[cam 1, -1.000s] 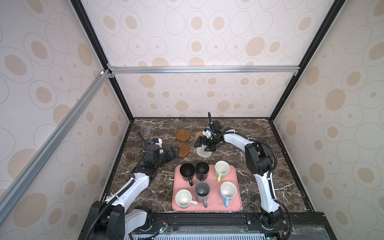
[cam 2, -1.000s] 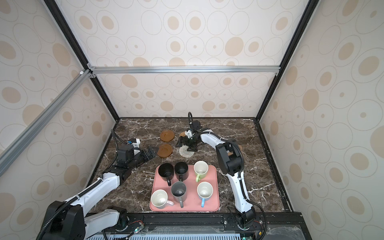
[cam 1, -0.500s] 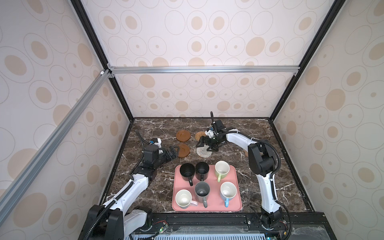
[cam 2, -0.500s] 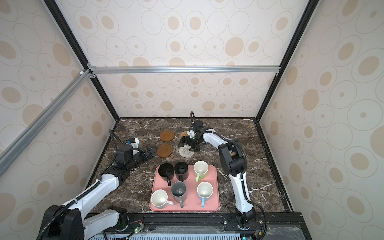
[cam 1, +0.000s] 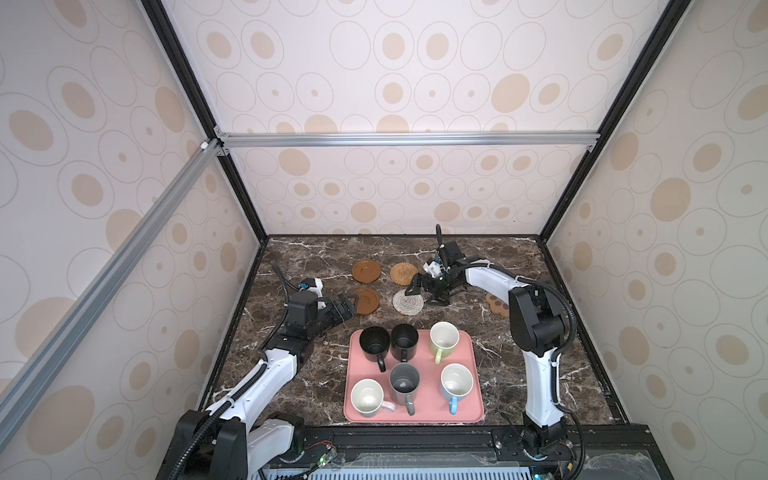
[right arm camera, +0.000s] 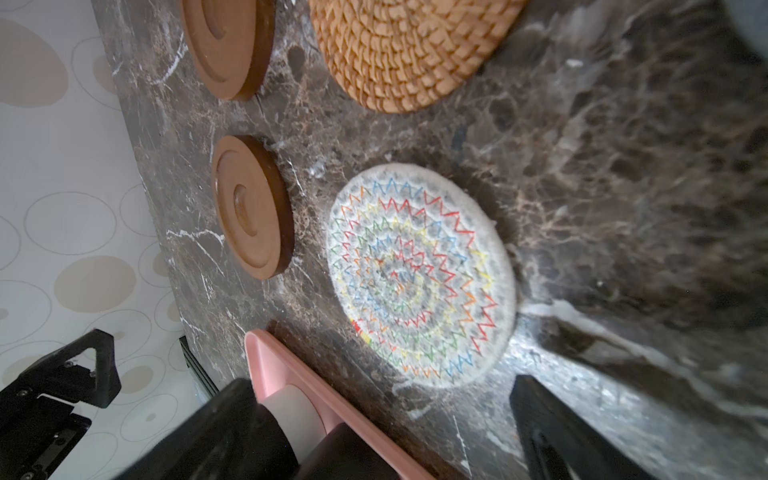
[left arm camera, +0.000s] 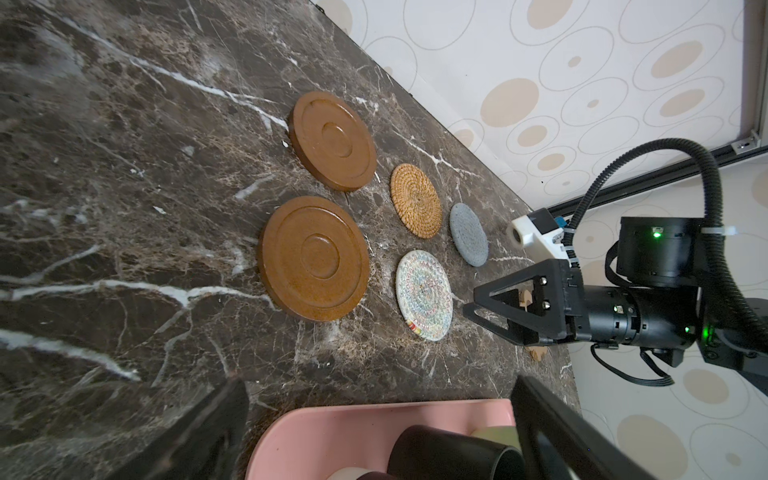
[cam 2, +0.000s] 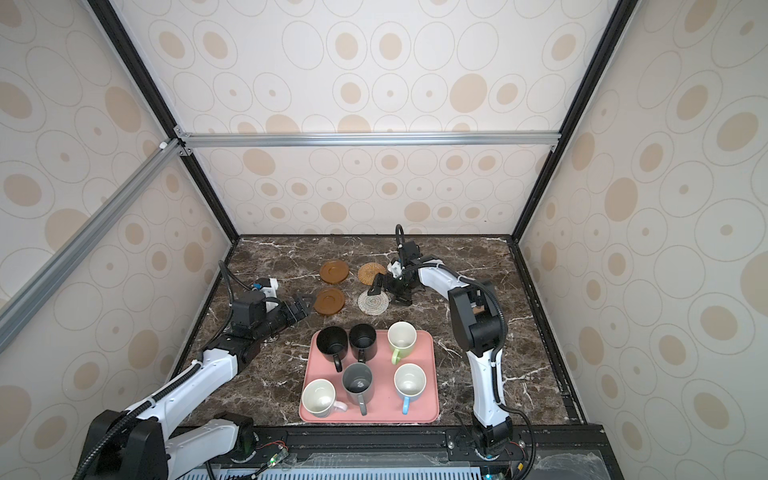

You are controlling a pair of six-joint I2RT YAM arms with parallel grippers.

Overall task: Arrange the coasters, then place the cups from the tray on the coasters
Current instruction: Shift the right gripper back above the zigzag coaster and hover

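Drawn back a little, your right hand (cam 1: 424, 293) has uncovered the rattan coaster (cam 1: 403, 273) and hangs, jaws spread wide and empty, just beside the whitish woven coaster (cam 1: 407, 302). Your left hand (cam 1: 348, 306), equally wide and empty, sits next to the nearer wooden disc (cam 1: 366, 301), with the farther wooden disc (cam 1: 366, 272) behind it. The blue-grey coaster (left arm camera: 468, 234) lies beside the rattan one, and the paw-shaped coaster (cam 1: 497, 304) lies well apart. All six cups (cam 1: 404, 382) stand on the pink tray (cam 1: 428, 409) at the desk's (cam 1: 316, 253) front.
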